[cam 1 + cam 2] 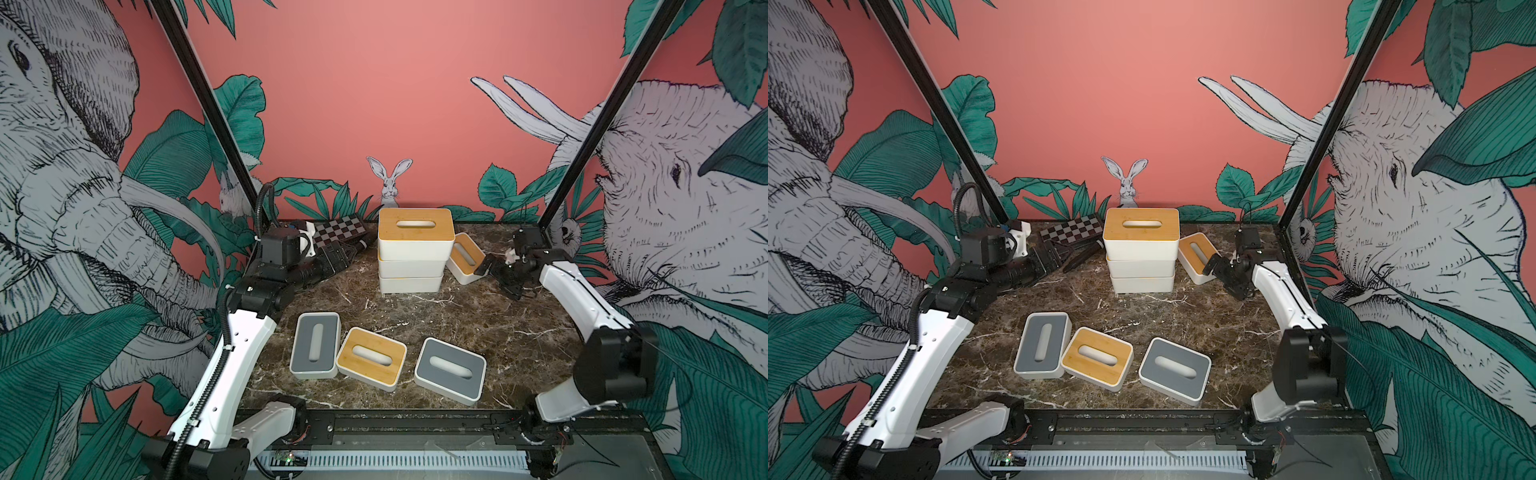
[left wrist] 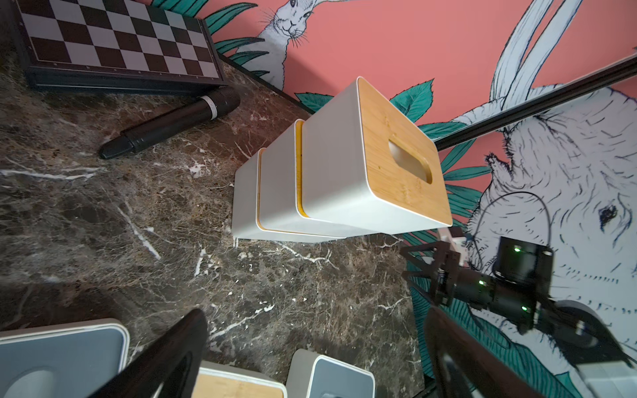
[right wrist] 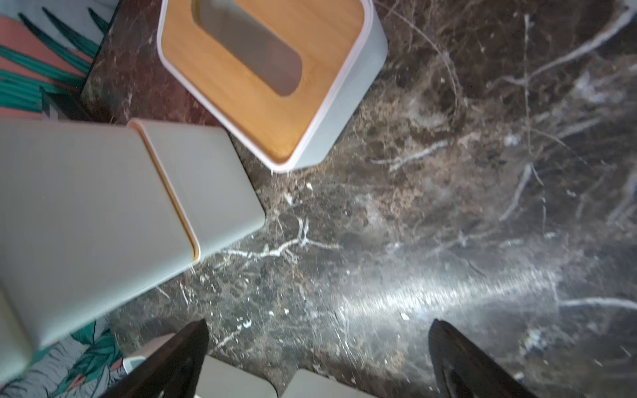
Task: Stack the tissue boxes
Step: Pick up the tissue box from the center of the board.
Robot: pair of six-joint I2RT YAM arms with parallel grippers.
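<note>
Brown marble worktop point(image 1: 478, 332), jungle-mural walls on three sides. Built so far: stack point(image 1: 413, 257) of three bamboo-lidded tissue boxes, at the middle of the far edge, tiers roughly square. Loose, four: small bamboo box point(image 1: 463, 255) just beside the stack on its right-edge side; grey box point(image 1: 314, 345), bamboo box point(image 1: 371, 358) and second grey box point(image 1: 450, 370) in a row along the near edge. Judged three of seven placed, four left. The left gripper point(image 2: 314, 312) has jaws wide and empty, near the far left corner by the chessboard case point(image 2: 117, 41) and microphone point(image 2: 169, 124). The right gripper point(image 3: 320, 322) has jaws wide and empty, near the small bamboo box. Both wrist views show yellow lid edges between tiers. The blurred right wrist view seems to show a narrow gap between small bamboo box and stack. Both top views alone show the near row whole.
</note>
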